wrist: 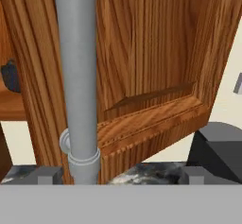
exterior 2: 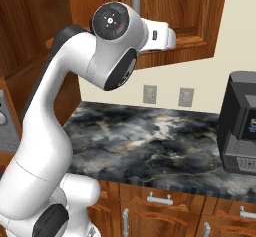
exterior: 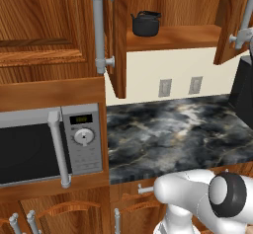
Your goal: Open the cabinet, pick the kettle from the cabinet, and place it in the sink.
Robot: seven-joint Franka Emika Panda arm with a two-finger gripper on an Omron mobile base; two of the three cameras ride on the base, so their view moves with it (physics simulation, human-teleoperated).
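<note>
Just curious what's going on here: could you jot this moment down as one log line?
reddish-brown wooden wall cupboard: doors open | squat black kettle: on cupboard shelf | two-finger gripper: open, straddling silver bar handle | stage: kettle not yet picked

Open cabinet doors flanking kettle

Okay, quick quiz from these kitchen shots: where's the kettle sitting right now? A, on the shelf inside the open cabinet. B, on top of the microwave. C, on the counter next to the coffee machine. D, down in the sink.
A: the kettle stands on the wooden shelf of the cabinet, whose doors are swung open, above the counter.
</note>
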